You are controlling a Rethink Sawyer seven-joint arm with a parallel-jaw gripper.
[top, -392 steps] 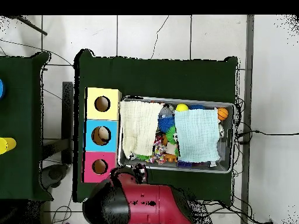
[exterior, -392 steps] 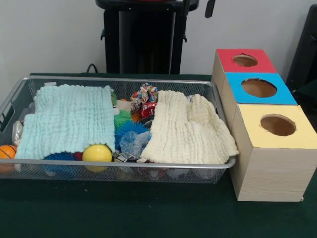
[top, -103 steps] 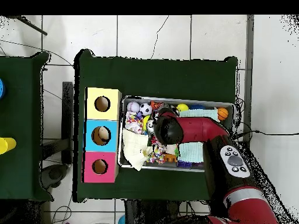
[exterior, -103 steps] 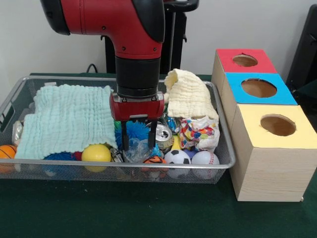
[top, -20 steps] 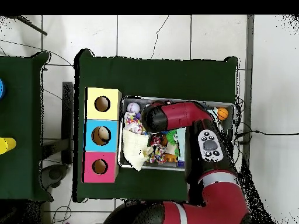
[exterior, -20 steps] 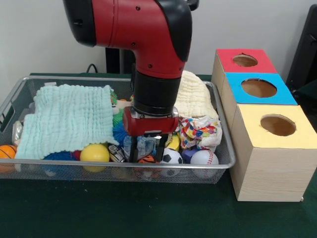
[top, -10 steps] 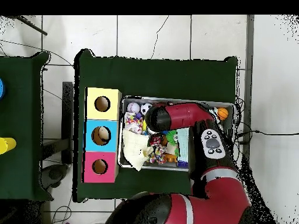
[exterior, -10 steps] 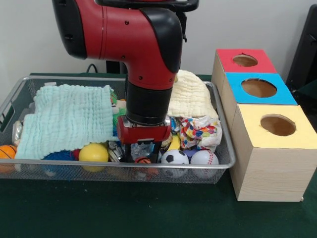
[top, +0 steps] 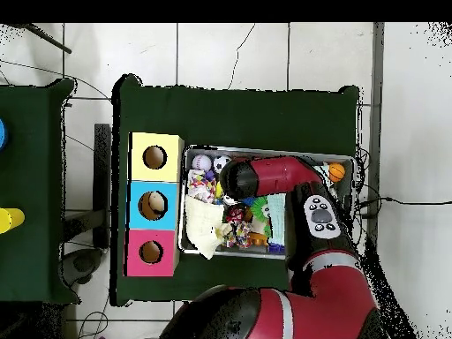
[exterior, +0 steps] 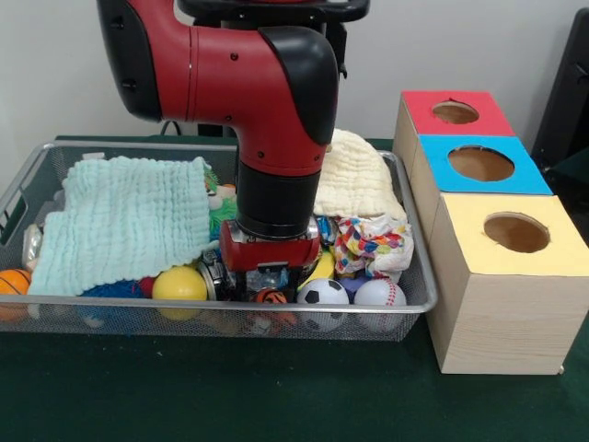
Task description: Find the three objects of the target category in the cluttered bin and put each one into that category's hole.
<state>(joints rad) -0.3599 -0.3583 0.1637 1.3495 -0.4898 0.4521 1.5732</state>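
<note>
The silver wire-mesh bin (exterior: 409, 302) holds balls, toys and cloths. My gripper (exterior: 270, 291) hangs straight down from the red arm (exterior: 276, 110) into the clutter by the bin's front rim. Its fingers look open, standing either side of a small orange-and-black ball (exterior: 269, 297). A soccer ball (exterior: 322, 294) and a baseball (exterior: 379, 293) lie just right of it, and a yellow ball (exterior: 179, 283) lies left. In the overhead view the arm (top: 265, 174) covers the gripper inside the bin (top: 265, 148).
Three wooden boxes with holes stand beside the bin: red (exterior: 456, 112), blue (exterior: 480, 164), yellow (exterior: 515, 232). A pale green cloth (exterior: 124, 221) covers the bin's left. A cream cloth (exterior: 357, 180) is bunched at the back. A patterned cloth (exterior: 368, 244) and a basketball (exterior: 11, 281) also lie inside.
Over the last second my gripper has sunk lower into the clutter and shifted slightly left. Since the earliest frames, the cream cloth has been pushed back, uncovering the balls.
</note>
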